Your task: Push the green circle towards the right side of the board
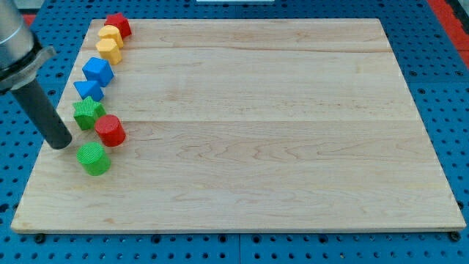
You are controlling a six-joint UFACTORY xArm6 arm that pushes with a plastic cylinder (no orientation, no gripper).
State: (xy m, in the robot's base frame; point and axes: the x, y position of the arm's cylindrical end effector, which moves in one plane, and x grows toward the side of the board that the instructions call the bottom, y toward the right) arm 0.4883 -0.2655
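The green circle (93, 158) lies near the board's left edge, low in the view. My tip (59, 144) rests on the board just up and left of it, a small gap apart. A red circle (111, 130) sits just above and right of the green circle. A green star (88, 112) lies above that.
A column of blocks runs up the left edge of the wooden board (256, 132): a blue triangle (89, 90), a blue block (97, 71), two yellow blocks (109, 50) (111, 34) and a red block (118, 25) at the top. Blue pegboard surrounds the board.
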